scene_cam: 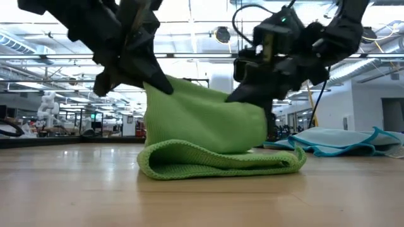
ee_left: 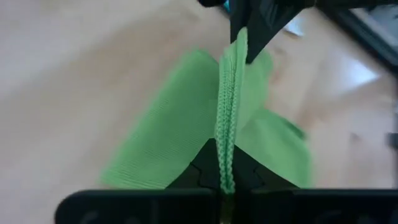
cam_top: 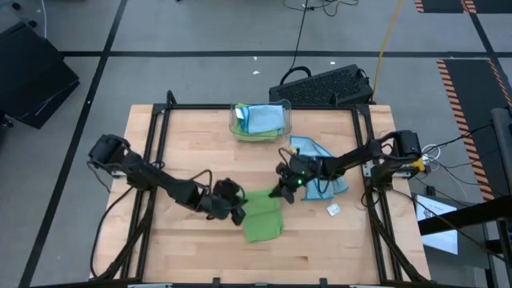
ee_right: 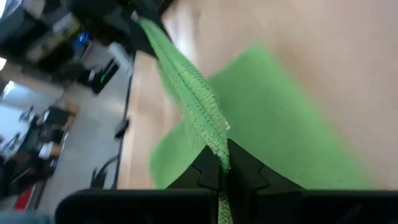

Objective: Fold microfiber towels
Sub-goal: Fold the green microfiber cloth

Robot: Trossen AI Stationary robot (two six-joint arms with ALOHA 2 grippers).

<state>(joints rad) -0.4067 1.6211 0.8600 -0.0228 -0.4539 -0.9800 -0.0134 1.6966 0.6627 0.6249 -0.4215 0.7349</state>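
Gripping green towel (cam_top: 262,218) edge taut: left pincer (cam_top: 237,210), right pincer (cam_top: 282,190).

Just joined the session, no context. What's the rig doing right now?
Mid-fold on a lime green towel. The left gripper and the right gripper are each shut on one end of the same towel edge, holding it stretched above the table while the rest lies doubled on the wood. A light blue towel lies crumpled near the right arm. The clear bin at the table's far edge holds more blue and green cloths.
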